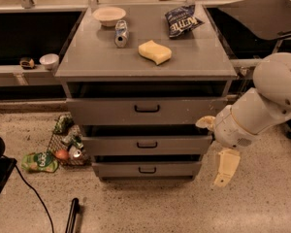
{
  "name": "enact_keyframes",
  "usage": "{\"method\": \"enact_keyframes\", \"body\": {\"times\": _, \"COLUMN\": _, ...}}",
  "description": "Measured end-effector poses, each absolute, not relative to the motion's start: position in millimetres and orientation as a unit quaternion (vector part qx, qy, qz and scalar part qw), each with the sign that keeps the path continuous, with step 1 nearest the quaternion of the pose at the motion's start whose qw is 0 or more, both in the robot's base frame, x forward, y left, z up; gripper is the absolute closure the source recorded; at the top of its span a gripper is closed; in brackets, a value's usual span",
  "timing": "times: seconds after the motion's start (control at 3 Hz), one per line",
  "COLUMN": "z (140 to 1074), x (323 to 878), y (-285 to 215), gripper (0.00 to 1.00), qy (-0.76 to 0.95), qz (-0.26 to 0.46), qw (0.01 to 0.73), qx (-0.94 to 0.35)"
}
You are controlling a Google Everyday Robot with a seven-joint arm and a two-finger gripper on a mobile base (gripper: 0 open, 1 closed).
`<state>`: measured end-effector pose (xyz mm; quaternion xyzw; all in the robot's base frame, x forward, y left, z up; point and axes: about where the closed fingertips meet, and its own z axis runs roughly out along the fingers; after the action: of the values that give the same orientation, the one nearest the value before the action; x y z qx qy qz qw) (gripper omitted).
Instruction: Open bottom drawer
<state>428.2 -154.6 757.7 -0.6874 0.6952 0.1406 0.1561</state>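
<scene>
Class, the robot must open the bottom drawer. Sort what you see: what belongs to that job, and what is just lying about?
Belongs to the job:
bottom drawer, the lowest in the cabinet
gripper, low at the cabinet's right side

Just lying about:
bowl, can, sponge and chip bag on the cabinet top
litter down at the cabinet's left

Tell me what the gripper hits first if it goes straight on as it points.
The gripper hangs right of the bottom drawer, pointing down. Straight on, it would most likely meet the speckled floor first, not the drawer, though depth is hard to judge.
</scene>
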Motion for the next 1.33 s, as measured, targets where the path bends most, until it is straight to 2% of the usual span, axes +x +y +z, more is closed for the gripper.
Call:
{"method": "enact_keyframes", "body": {"times": 0.67, "z": 657.9, "x": 442.5, "y": -148.6, "gripper": 0.0, "qy": 0.695, "qz": 0.143, "qw": 0.123, "qx": -0.693}}
{"method": "enact_keyframes", "body": {"times": 1.33, "z": 534.3, "x": 483.0, "y": -141.0, "gripper": 0.0, "qy": 0.677, "qz": 0.179, "qw": 0.17, "qx": -0.694}}
